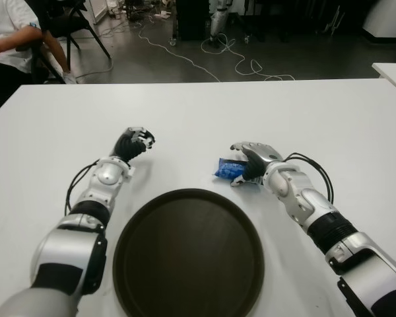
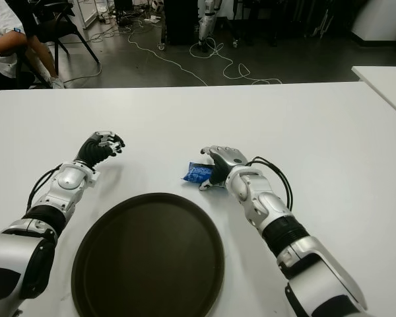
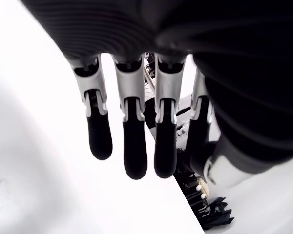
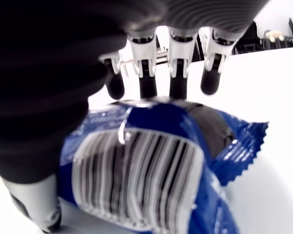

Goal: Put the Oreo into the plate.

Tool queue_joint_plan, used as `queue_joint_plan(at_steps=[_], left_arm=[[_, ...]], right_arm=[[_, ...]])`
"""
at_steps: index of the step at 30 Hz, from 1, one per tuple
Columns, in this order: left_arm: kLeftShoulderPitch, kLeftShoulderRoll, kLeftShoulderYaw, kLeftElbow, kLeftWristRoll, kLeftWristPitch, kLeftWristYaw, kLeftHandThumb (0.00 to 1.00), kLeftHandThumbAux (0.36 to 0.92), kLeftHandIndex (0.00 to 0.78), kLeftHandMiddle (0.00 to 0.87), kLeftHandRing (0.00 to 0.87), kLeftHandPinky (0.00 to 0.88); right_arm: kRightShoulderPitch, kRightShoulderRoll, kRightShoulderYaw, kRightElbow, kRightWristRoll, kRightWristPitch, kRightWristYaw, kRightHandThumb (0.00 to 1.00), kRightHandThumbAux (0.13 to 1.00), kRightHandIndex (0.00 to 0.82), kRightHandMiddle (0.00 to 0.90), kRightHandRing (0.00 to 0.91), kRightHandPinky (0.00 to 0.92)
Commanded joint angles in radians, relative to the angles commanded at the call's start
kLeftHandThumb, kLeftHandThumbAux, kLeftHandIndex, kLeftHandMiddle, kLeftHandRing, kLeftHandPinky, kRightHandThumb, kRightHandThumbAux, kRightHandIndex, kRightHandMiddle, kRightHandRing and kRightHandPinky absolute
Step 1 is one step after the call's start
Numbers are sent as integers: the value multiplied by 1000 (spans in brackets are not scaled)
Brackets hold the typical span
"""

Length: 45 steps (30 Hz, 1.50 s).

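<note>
The Oreo is a blue packet (image 1: 224,169) lying on the white table (image 1: 284,112), just beyond the far right rim of the round dark plate (image 1: 188,257). My right hand (image 1: 251,162) sits on top of it. In the right wrist view the fingers (image 4: 178,80) reach nearly straight past the packet's far side and the thumb is beside it. The packet still touches the table. My left hand (image 1: 135,142) shows to the left of the plate's far edge, fingers relaxed, holding nothing.
The plate lies at the table's near edge between my two arms. A seated person (image 1: 6,33) is past the far left corner. Another white table's corner (image 1: 393,69) shows at far right. Cables lie on the floor beyond.
</note>
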Motion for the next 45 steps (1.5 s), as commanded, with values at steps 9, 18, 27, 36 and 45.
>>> queue_joint_plan(at_steps=[9, 18, 27, 36, 45], left_arm=[[-1, -2, 1, -2, -1, -2, 0, 943, 653, 485, 439, 443, 398], [-1, -2, -3, -3, 4, -3, 2, 942, 653, 485, 442, 442, 391], [0, -1, -5, -4, 5, -8, -1, 942, 654, 484, 448, 435, 377], [0, -1, -6, -4, 5, -6, 3, 941, 654, 483, 445, 437, 387], [0, -2, -2, -4, 1, -11, -4, 942, 654, 483, 442, 443, 407]], right_arm=[[7, -44, 14, -36, -17, -67, -7, 468, 792, 383, 480, 485, 506], [8, -65, 19, -39, -23, -106, -50, 683, 729, 422, 538, 549, 546], [13, -78, 18, -57, -23, -108, -66, 688, 723, 427, 580, 577, 550], [21, -92, 11, -86, -19, -114, -66, 688, 722, 429, 586, 582, 549], [21, -99, 9, -99, -17, -111, -51, 688, 721, 430, 595, 589, 563]])
